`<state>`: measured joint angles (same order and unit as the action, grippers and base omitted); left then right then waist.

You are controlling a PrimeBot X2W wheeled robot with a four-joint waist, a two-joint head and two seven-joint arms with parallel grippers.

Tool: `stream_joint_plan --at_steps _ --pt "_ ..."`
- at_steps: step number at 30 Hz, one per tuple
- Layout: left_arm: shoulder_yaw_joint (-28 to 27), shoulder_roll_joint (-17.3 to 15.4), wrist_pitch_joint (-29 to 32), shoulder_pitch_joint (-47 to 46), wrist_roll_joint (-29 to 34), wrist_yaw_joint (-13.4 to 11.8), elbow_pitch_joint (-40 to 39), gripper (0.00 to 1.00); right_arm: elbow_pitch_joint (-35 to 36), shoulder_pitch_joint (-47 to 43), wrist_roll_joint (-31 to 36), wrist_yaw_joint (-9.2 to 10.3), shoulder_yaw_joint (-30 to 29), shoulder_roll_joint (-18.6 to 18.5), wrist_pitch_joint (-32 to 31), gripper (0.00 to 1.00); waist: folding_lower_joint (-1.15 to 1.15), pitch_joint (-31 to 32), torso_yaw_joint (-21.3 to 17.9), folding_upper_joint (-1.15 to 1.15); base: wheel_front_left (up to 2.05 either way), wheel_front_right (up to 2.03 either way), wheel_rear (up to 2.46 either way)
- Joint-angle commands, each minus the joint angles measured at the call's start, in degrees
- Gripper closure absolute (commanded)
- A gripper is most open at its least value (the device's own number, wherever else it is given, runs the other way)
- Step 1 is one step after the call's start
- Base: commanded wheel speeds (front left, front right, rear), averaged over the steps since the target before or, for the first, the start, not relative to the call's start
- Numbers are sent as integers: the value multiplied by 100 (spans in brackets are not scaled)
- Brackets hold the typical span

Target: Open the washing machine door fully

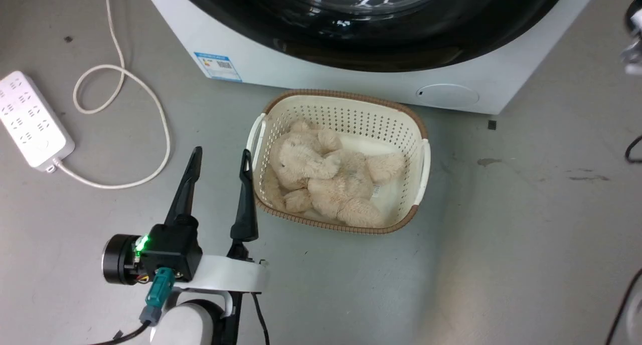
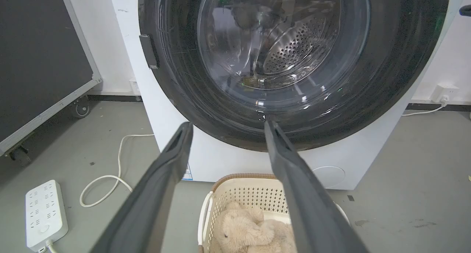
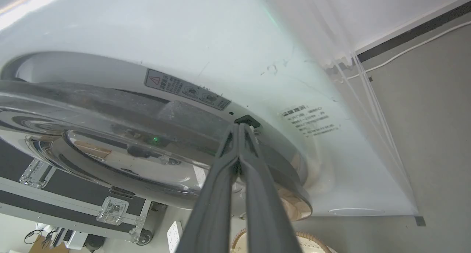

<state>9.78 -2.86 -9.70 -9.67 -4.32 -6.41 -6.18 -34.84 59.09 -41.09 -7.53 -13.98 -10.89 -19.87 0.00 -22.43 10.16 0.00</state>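
The washing machine door (image 2: 386,80) is a glossy black disc with a clear glass bowl centre, and the steel drum shows through it. Its lower arc (image 1: 371,44) runs along the top of the head view. In the right wrist view the door (image 3: 110,150) stands slightly off the white front, with a warning label visible in the gap. My right gripper (image 3: 240,127) is shut, its tips tucked at the door's edge by a small black latch (image 3: 247,120). My left gripper (image 1: 221,154) hangs open over the floor left of the basket, holding nothing, and points at the door (image 2: 228,125).
A cream laundry basket (image 1: 346,95) holding a beige plush toy (image 1: 326,179) sits on the floor just before the machine. A white power strip (image 1: 30,119) and its looped cable (image 1: 150,94) lie at the left. The small round service flap (image 1: 446,95) is low on the machine. A black flight case (image 2: 36,61) stands to the left.
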Motion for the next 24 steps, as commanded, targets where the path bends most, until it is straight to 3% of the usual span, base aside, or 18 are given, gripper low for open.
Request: stream_joint_plan --at_steps 1,16,24 --pt "63 -1 -61 -119 -52 -54 -60 0 -236 371 -184 1 -103 -88 -136 100 0 -68 56 0 0 0 0" --pt "246 -1 -241 -284 -136 -200 -169 0 -1744 1817 -670 2 -298 -308 -1282 100 0 -485 242 0 0 0 0" --pt "290 -1 -337 -346 -189 -268 -174 0 -2241 1947 -1004 3 -350 -373 -1940 100 0 -423 266 0 0 0 0"
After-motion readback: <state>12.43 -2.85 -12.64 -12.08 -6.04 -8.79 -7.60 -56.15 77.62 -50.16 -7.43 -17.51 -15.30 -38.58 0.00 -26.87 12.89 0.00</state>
